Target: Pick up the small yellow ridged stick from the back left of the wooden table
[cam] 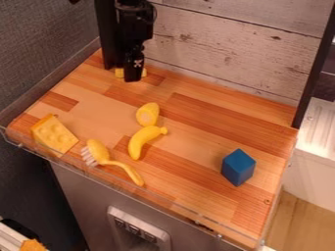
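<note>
The tabletop [190,122] looks like smooth wood in patched strips, with a soft sheen. Rough-grained wooden boards form the wall [229,49]. The cheese [54,135], banana [142,141] and brush [98,151] look like smooth plastic. The block [238,167] appears matt, and clear glossy plastic edges the front.

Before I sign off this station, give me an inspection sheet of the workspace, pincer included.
Surface: brown wood-strip countertop.
Work items: small yellow object, mostly hidden behind the pincer; kind unclear.
Clutter: yellow oval toy with paler patch, beside yellow toy banana; yellow toy cheese wedge at left; yellow-handled brush with white bristles near front edge; blue block at right.
Pincer: black two-finger pincer low at the back left; grasp unclear.
Cables: thin dark loop beside the arm, possibly a cable.
Surroundings: pale wood-plank panel behind; dark grey wall at left.
</note>
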`<move>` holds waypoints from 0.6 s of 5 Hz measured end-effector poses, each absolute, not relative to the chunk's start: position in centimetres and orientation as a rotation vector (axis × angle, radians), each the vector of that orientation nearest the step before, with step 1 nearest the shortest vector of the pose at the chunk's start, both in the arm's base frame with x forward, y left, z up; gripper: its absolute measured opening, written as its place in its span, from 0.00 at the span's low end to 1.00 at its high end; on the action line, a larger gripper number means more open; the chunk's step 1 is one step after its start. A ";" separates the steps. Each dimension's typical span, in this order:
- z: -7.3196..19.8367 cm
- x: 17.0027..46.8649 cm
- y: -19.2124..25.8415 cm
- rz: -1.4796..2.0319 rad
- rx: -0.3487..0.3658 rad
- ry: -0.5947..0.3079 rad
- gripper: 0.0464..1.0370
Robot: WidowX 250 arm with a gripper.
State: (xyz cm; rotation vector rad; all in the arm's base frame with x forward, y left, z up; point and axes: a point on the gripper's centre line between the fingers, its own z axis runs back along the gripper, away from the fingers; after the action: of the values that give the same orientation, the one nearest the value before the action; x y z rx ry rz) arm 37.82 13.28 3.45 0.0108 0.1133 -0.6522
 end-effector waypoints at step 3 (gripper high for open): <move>0.9 39.4 13.0 -0.818 0.033 0.078 0.91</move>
State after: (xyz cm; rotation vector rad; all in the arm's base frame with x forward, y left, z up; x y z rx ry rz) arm 39.40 13.03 0.91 0.0330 0.0778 -0.8179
